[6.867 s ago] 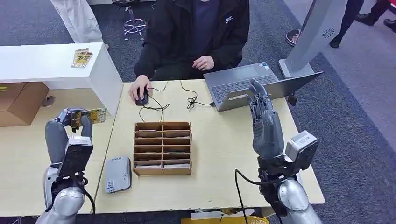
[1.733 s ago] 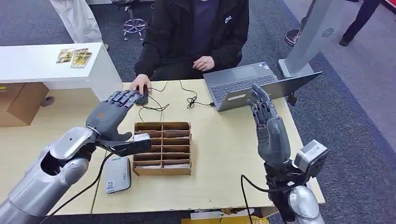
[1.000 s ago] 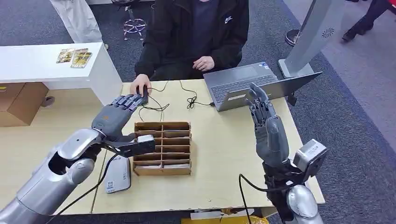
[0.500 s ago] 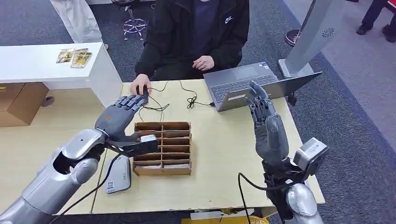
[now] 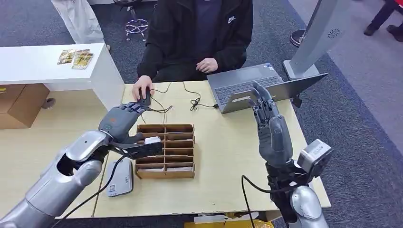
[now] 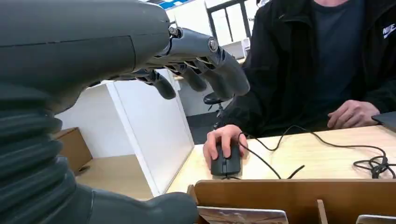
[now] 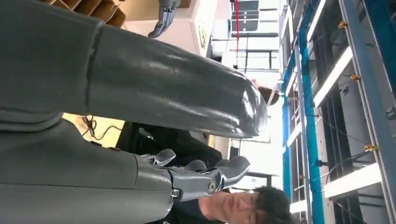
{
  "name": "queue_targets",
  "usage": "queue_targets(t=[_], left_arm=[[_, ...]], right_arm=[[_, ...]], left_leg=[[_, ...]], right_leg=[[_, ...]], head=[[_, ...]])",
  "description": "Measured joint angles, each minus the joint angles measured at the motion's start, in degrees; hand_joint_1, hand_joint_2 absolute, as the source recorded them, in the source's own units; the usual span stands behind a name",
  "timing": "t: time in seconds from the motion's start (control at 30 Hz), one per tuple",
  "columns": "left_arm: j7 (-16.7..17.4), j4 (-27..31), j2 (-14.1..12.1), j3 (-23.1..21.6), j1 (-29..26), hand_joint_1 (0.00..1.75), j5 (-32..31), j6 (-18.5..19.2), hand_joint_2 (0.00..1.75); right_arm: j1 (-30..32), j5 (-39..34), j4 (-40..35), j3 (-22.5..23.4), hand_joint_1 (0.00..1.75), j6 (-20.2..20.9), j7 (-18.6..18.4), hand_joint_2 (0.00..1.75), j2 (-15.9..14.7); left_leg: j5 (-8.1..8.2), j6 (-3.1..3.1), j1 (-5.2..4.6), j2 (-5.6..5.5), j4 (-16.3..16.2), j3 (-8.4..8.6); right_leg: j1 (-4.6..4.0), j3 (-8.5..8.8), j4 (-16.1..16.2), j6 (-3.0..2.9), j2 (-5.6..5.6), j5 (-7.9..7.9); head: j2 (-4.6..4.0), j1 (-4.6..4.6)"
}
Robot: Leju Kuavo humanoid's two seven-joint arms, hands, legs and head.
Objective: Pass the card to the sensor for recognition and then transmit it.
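Hovering over the far-left corner of the divided cardboard box [image 5: 165,175], the left hand [image 5: 119,121] is holding nothing. Its fingers [image 6: 210,70] are reaching out nearly straight, and the thumb [image 6: 140,210] is lying well below them with open air between.

The card [image 6: 243,215] is standing upright in a compartment of the box, just beyond the thumb tip and below the fingers. No part of the hand is touching it, as far as the left wrist view shows. Its long edge seems to be running along the slot, in line with the thumb and across the way the fingers are pointing. A second card edge is peeking from the next compartment further along.

The left hand is by far the nearer one. The right hand [image 5: 271,126] is standing upright well off to the far side of the box, palm edge-on. Its fingers are loose, straight and apart, grasping nothing, just in front of the laptop [image 5: 259,88].

The flat grey reader [image 5: 119,176] is lying on the table behind the left wrist, beside the box's near corner. Ahead of the fingertips, a person's hand [image 5: 140,90] is resting on a mouse [image 5: 145,99].

Since the card is sitting in a slot and the left hand is free, the hand looks to be coming to the box for the next card. The likely next move is reaching in to grasp the card. The thumb needs to keep clear of the compartment wall on the way to the card.
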State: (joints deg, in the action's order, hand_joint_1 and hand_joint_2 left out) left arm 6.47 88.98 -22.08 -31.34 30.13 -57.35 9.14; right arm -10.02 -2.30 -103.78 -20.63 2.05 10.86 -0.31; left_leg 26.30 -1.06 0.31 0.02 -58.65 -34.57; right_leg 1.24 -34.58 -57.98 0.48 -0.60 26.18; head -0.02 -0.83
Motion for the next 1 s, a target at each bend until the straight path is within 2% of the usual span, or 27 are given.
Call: queue_targets(t=[0.2, 0.3, 0.33, 0.37, 0.4, 0.57, 0.83, 1.0], left_arm=[[0.0, -0.5, 0.3, -0.1, 0.0, 0.51, -0.1, 0.0, 1.75], [0.0, -0.6, 0.4, -0.1, 0.1, 0.59, -0.1, 0.0, 1.75], [0.0, -0.7, 0.4, -0.1, 0.1, 0.65, -0.1, 0.0, 1.75], [0.0, -0.7, 0.4, -0.1, 0.1, 0.77, -0.1, 0.0, 1.75], [0.0, -0.7, 0.5, -0.1, 0.1, 0.79, -0.1, 0.0, 1.75], [-0.3, -0.9, 0.7, -0.1, 0.1, 0.63, -0.2, -0.3, 1.75], [-0.4, -0.9, 0.9, -0.2, 0.1, 0.58, -0.2, -0.7, 1.75], [-0.5, -0.9, 0.9, -0.2, 0.1, 0.61, -0.1, -1.2, 1.75]], right_arm=[[-0.1, -0.1, 0.3, -0.2, 0.00, 0.2, 0.0, 0.00, 0.0], [-0.2, -0.1, 0.4, -0.2, 0.00, 0.2, 0.0, 0.00, 0.0], [-0.2, -0.1, 0.4, -0.2, 0.00, 0.2, 0.0, 0.00, 0.0], [-0.3, -0.1, 0.4, -0.2, 0.00, 0.2, 0.0, 0.00, 0.0], [-0.3, -0.1, 0.4, -0.2, 0.00, 0.2, 0.0, 0.00, 0.1], [-0.5, -0.2, 0.5, -0.2, 0.00, 0.2, 0.0, 0.00, 0.1], [-0.7, -0.3, 0.8, -0.3, 0.00, 0.2, 0.0, 0.00, 0.2], [-0.8, -0.3, 0.9, -0.3, 0.00, 0.3, 0.0, 0.00, 0.2]], left_leg=[[0.00, 0.00, 0.00, 0.00, 0.0, 0.00], [0.00, 0.00, 0.00, 0.00, 0.0, 0.00], [0.00, 0.00, 0.00, 0.00, 0.0, 0.00], [0.00, 0.00, 0.00, 0.00, 0.0, 0.00], [0.00, 0.00, 0.00, 0.00, 0.0, 0.00], [0.00, 0.00, 0.00, 0.00, 0.0, 0.00], [0.00, 0.00, 0.00, 0.00, 0.0, 0.00], [0.00, 0.00, 0.00, 0.00, 0.0, 0.00]], right_leg=[[0.00, 0.00, 0.0, 0.00, 0.00, 0.00], [0.00, 0.00, 0.0, 0.00, 0.00, 0.00], [0.00, 0.00, 0.0, 0.00, 0.00, 0.00], [0.00, 0.00, 0.0, 0.00, 0.00, 0.00], [0.00, 0.00, 0.0, 0.00, 0.00, 0.00], [0.00, 0.00, 0.0, 0.00, 0.00, 0.00], [0.00, 0.00, 0.0, 0.00, 0.00, 0.00], [0.00, 0.00, 0.0, 0.00, 0.00, 0.00]], head=[[0.00, 0.00], [0.00, 0.00], [0.00, 0.00], [0.00, 0.00], [0.00, 0.00], [0.00, 0.00], [0.00, 0.02], [0.00, 0.00]])
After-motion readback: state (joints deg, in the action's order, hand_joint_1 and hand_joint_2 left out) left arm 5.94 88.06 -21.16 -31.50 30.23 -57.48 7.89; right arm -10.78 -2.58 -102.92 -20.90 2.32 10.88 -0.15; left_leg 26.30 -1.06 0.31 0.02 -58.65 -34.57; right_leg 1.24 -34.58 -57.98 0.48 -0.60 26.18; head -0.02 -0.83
